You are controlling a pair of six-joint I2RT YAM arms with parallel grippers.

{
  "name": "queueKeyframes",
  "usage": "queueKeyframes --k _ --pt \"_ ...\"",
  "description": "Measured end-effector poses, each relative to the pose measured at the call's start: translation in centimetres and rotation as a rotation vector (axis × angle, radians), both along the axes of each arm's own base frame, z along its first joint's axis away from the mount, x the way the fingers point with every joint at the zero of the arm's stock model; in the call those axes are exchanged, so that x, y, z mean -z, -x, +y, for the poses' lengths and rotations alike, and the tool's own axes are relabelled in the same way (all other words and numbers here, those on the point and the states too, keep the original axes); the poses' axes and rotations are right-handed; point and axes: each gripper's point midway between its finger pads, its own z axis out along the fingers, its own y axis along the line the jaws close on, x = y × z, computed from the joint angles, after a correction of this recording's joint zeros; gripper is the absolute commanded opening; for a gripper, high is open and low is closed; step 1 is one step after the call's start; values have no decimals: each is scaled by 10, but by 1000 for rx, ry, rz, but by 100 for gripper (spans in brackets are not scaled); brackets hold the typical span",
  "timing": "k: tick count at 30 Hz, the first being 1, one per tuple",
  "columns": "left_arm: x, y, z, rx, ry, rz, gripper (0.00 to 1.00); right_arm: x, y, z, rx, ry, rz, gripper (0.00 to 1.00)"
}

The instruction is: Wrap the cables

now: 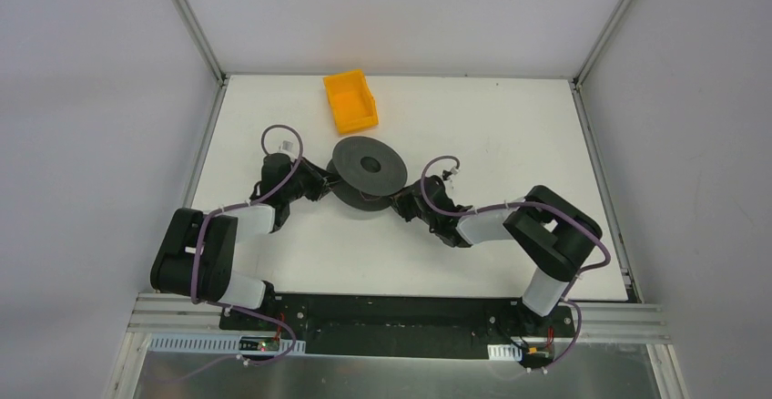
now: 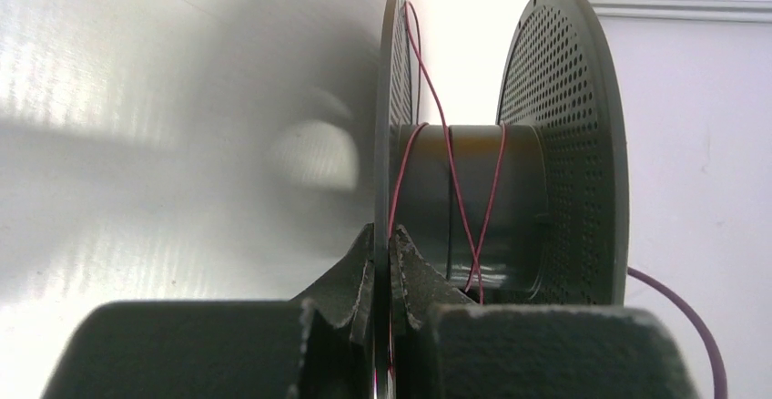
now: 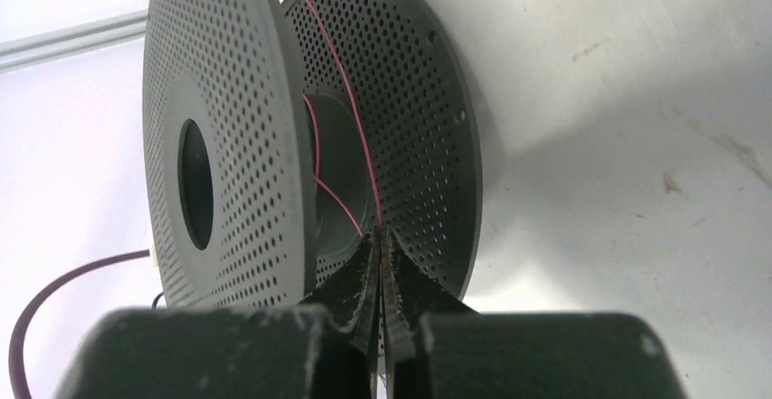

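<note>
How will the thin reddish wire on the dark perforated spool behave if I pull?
Likely floppy: the thin reddish wire crosses the dark spool hub in slack loops. Probably easy to slip or snap, being hair-thin in the right tool.

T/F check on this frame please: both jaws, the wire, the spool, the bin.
1. The left gripper and right gripper both have their jaws closed. True.
2. The wire fills the core of the spool. False: only a few loose turns cross it.
3. The spool's flanges are solid. False: they are perforated.
4. The orange bin is on the far side of the spool. True.
5. The right jaws grip the bin. False: they pinch the wire between the spool's flanges.
</note>
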Motion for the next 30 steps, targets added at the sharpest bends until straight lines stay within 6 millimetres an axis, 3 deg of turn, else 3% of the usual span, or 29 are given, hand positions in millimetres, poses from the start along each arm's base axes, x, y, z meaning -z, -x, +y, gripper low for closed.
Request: queueKeyframes --k 5,30 --pt "-2 0 -10 -29 -5 -22 0 2 -2 1 46 -3 -8 0" --pt "4 -4 -11 -52 -4 -43 0 4 -10 2 100 -5 5 0"
